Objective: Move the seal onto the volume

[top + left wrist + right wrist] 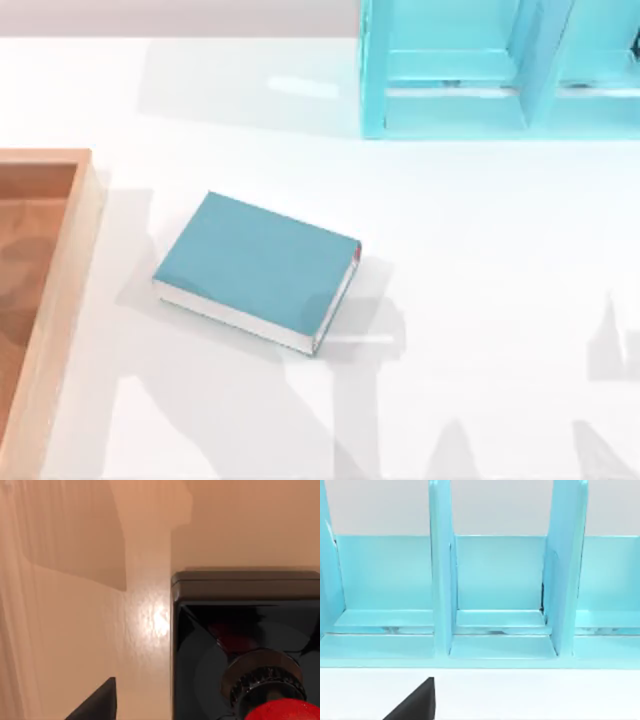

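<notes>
The seal is very close in the left wrist view: a glossy black square base with a ribbed dark collar and a red knob. It stands on a tan wooden surface. My left gripper shows as a dark tip beside the seal, apart from it. The volume, a thick teal-blue book with white page edges, lies flat and closed near the middle of the table, turned at an angle. My right gripper shows as a dark tip above the white table, facing the cyan shelf.
A wooden tray with raised walls sits at the table's left edge. A large light-cyan shelf unit with upright dividers stands at the back right. White tabletop lies open to the right of the book.
</notes>
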### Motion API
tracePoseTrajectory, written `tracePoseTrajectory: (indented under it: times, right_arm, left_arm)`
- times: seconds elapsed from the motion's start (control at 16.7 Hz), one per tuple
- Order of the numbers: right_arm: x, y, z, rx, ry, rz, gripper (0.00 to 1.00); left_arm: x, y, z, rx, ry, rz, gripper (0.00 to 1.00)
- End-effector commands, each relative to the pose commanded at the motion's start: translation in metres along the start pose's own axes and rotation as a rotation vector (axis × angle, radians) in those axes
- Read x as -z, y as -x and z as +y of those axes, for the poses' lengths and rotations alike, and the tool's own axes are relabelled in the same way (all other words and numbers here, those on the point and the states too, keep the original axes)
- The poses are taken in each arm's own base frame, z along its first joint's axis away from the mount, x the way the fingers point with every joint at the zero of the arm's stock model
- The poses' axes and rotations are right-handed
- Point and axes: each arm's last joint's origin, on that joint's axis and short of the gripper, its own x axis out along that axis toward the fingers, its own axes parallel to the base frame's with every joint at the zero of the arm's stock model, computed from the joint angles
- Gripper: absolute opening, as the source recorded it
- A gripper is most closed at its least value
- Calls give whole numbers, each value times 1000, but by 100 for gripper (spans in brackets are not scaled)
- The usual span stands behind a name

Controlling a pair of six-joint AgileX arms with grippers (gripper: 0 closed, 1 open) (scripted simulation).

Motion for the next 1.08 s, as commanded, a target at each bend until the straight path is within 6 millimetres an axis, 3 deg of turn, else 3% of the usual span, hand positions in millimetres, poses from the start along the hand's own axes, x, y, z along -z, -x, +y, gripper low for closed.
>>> tracePoseTrajectory:
  times: [0.72, 1.08]
  right_arm:
    - [0, 0, 0, 0, 0, 0, 100]
    - [0, 0, 0, 0, 0, 0, 100]
  left_arm:
    - [0, 0, 0, 0, 0, 0, 2]
    - [0, 0, 0, 0, 0, 0, 0]
